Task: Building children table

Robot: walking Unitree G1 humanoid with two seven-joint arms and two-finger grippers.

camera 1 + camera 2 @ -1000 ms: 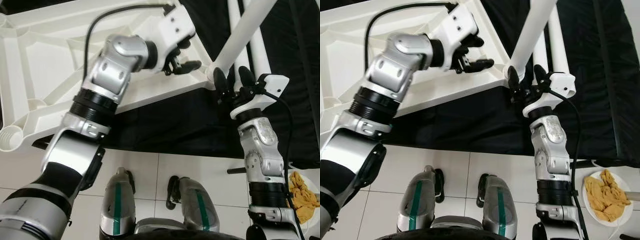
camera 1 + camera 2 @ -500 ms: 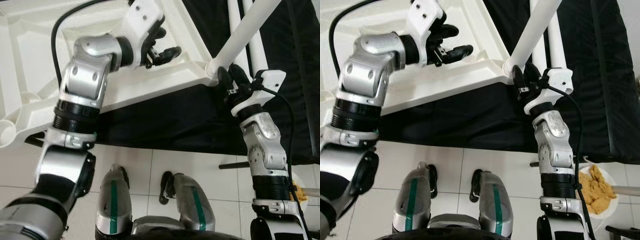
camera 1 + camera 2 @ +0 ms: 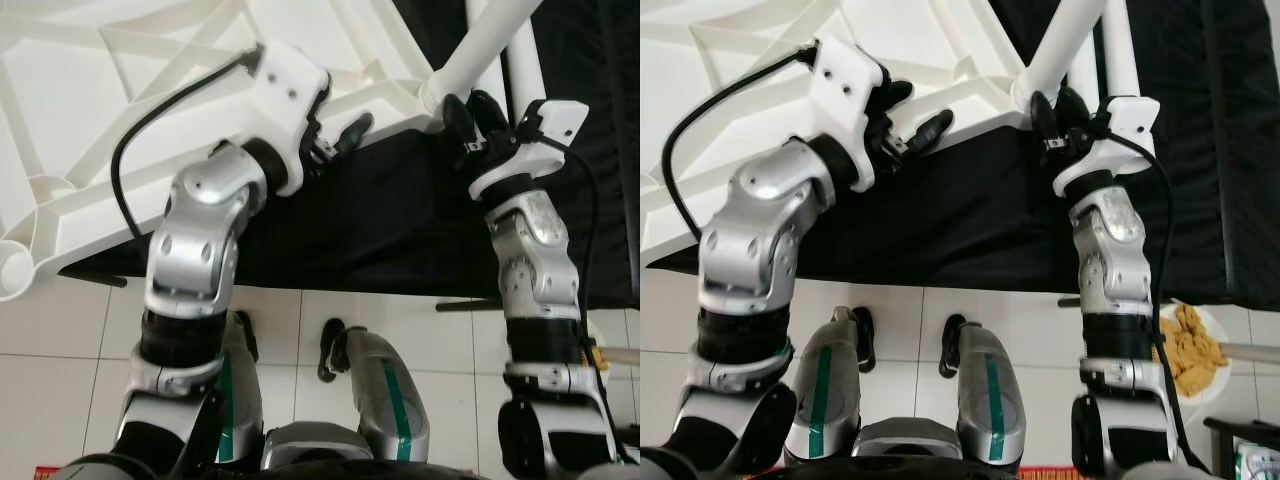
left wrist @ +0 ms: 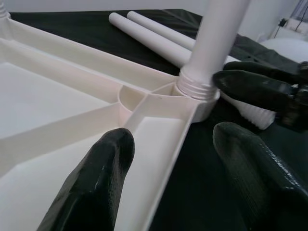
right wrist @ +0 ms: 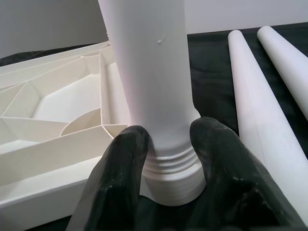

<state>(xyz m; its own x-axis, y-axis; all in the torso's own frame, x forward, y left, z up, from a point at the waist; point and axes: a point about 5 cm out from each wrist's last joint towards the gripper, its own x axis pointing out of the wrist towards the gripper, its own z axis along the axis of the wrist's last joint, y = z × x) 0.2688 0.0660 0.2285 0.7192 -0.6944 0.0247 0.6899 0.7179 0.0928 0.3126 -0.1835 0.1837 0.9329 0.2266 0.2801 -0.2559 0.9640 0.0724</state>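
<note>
The white table top (image 3: 120,120) lies underside up on a black cloth, its ribs showing. A white leg (image 3: 485,45) stands tilted in the corner socket (image 4: 195,91). My right gripper (image 5: 171,139) is at the leg just above its threaded base, its fingertips only just reaching it. My left gripper (image 4: 178,159) is open and straddles the table top's rim close to that corner. One of its fingers is over the ribbed inside and the other over the cloth. Two loose white legs (image 5: 255,96) lie side by side on the cloth beyond the corner.
The black cloth (image 3: 380,230) ends at a white tiled floor (image 3: 60,340), where my own legs (image 3: 380,400) stand. A white plate with yellow-brown stuff (image 3: 1190,345) sits on the floor at the right. A dark rod (image 3: 465,303) pokes out at the cloth's edge.
My left gripper has swung from above the table top's inside down to its rim near the corner. The right gripper has stayed at the leg's base. The camera has shifted.
</note>
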